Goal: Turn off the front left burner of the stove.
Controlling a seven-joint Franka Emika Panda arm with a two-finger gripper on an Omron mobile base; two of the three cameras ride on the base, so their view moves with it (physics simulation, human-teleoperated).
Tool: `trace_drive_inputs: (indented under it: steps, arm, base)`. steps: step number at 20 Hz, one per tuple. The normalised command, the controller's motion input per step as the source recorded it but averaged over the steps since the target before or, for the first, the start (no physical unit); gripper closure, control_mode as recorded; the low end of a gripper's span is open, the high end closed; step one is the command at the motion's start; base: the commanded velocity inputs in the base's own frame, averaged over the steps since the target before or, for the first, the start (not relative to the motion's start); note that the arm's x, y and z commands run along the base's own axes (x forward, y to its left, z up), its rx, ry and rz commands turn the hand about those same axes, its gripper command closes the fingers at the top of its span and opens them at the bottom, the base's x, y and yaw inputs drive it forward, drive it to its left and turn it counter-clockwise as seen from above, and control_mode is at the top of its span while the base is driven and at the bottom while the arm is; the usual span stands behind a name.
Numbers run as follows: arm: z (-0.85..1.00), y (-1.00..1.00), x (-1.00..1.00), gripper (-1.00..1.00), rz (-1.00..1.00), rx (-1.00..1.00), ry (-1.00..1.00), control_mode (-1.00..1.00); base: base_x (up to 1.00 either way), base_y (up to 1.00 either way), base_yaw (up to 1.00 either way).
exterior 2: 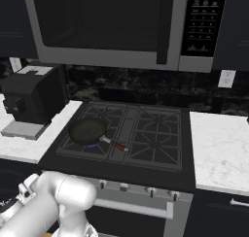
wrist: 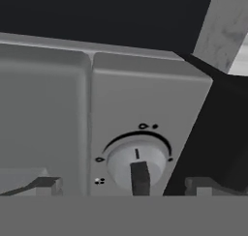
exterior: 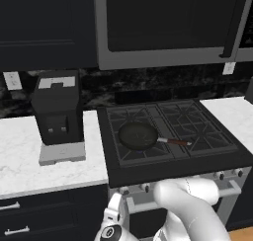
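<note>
Gotta centre that knob (wrist: 137, 165) between the gripper (wrist: 121, 184) fingertips, spread wide and holding nothing, before squeezing and twisting to off.

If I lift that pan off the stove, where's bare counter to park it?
Best patch: white counter right of the stove, bare. Left counter has bare marble in front of and beside the black appliance. The frying pan sits over the front left burner.

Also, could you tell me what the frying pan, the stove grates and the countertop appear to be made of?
The frying pan looks like dark matte metal, perhaps nonstick-coated, with a reddish handle that could be wood or plastic. The stove grates read as black cast iron: thick, dull bars without shine. The countertop appears to be polished white marble or similar stone, given its faint grey veining.
</note>
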Motion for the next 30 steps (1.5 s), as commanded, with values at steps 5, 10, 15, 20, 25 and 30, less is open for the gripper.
trace_drive_inputs:
  steps: [5,10,15,20,25,30]
  arm:
    - [0.0,0.0,0.23,-1.0,0.0,0.0,0.0,-1.0]
    - [0.08,-0.17,0.32,-1.0,0.0,0.01,0.0,-1.0]
    - [0.04,-0.07,0.11,-1.0,0.01,0.0,0.0,-1.0]
    - [0.13,-0.05,0.0,-1.0,0.01,0.01,-0.01,-1.0]
    - [0.05,-0.08,0.0,-1.0,0.0,0.02,0.0,-1.0]
    - [0.01,-0.19,-0.06,-1.0,0.11,0.03,0.0,-1.0]
  base:
    - [0.0,0.0,0.0]
    - [0.0,0.0,0.0]
    - [0.0,0.0,0.0]
    - [0.0,0.0,0.0]
    - [0.0,0.0,0.0]
    - [0.0,0.0,0.0]
